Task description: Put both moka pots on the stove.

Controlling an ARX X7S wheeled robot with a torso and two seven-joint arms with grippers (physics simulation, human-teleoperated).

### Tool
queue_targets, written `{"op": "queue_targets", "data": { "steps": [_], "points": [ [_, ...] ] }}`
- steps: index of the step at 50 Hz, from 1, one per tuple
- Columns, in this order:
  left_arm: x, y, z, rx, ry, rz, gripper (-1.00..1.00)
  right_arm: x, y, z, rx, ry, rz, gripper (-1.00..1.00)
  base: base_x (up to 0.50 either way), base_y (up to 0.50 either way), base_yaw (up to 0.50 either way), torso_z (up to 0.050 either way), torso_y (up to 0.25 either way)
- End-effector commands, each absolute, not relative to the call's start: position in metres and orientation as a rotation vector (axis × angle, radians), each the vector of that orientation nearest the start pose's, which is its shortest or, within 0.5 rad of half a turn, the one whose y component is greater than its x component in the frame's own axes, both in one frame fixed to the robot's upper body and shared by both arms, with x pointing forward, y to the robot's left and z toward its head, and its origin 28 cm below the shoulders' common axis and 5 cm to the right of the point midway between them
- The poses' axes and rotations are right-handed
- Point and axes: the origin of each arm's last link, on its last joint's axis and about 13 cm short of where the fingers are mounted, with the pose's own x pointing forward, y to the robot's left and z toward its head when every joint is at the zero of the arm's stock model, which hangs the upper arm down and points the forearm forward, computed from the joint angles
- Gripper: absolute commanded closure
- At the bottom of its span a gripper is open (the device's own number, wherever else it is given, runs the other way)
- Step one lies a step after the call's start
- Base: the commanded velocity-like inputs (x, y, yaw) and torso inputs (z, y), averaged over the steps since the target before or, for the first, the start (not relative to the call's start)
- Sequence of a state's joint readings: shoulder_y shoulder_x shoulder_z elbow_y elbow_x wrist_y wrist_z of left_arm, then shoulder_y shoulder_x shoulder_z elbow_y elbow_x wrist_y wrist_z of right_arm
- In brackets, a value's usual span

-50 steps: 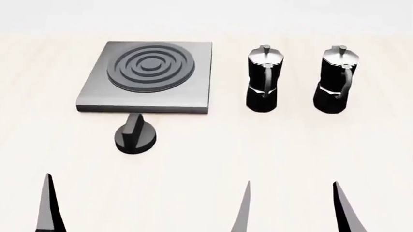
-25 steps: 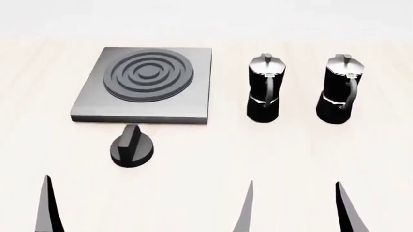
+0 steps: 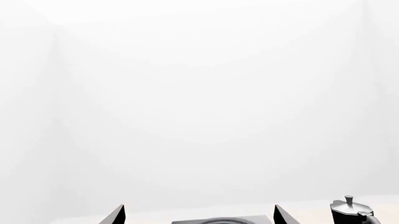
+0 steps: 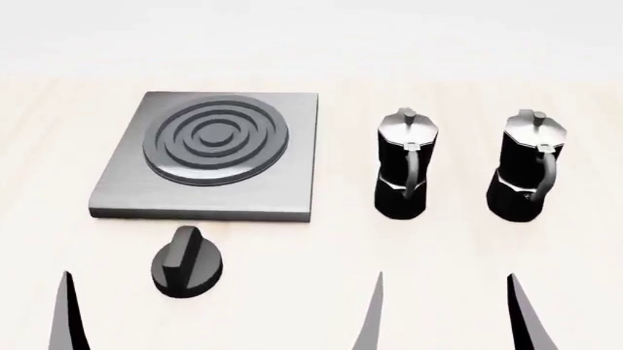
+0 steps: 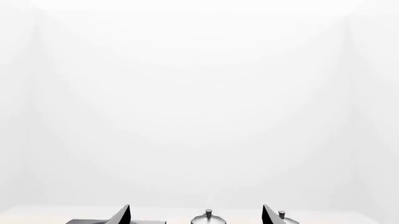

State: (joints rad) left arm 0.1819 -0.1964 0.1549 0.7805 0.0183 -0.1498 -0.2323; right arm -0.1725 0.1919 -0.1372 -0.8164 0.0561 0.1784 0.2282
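The stove (image 4: 209, 157) is a dark-grey square plate with a ring burner, lying at the left on the pale wooden table. Two black moka pots with silvery lids stand upright to its right, one nearer the stove (image 4: 402, 175) and one further right (image 4: 526, 179). My right gripper (image 4: 446, 321) is open and empty, low and in front of the pots, well short of them. My left gripper (image 3: 198, 217) is open and empty; one of its fingers (image 4: 68, 313) shows at the lower left. The right wrist view shows the nearer pot's lid (image 5: 209, 218) between the jaws, far off.
A short round black knob (image 4: 185, 262) with a ridge sits on the table just in front of the stove, between it and my left gripper. The pale table (image 4: 292, 292) stretches around everything. Both wrist views show mostly white background.
The stove, knob and pots have all slid lower and look larger in the head view, as the view moved. They keep their places relative to each other. Both grippers stay open.
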Motion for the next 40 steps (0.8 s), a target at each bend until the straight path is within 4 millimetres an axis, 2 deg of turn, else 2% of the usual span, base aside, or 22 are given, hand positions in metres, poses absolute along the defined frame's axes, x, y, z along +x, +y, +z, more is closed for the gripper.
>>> {"op": "queue_targets", "data": {
  "steps": [1, 34, 40],
  "points": [
    [0.1495, 0.202, 0.1292, 0.085, -0.446, 0.013, -1.0, 0.1514, -0.0929, 0.1355, -0.022, -0.448, 0.0, -1.0, 0.25, 0.0, 0.0, 0.0, 0.0],
    [0.1496, 0.2012, 0.1287, 0.087, -0.445, 0.01, -1.0, 0.1521, -0.0927, 0.1351, -0.024, -0.443, 0.003, -1.0, 0.25, 0.0, 0.0, 0.0, 0.0],
    [0.1493, 0.2015, 0.1283, 0.087, -0.445, 0.012, -1.0, 0.1532, -0.0927, 0.1333, -0.024, -0.444, 0.0, -1.0, 0.08, 0.0, 0.0, 0.0, 0.0]
  ]
}}
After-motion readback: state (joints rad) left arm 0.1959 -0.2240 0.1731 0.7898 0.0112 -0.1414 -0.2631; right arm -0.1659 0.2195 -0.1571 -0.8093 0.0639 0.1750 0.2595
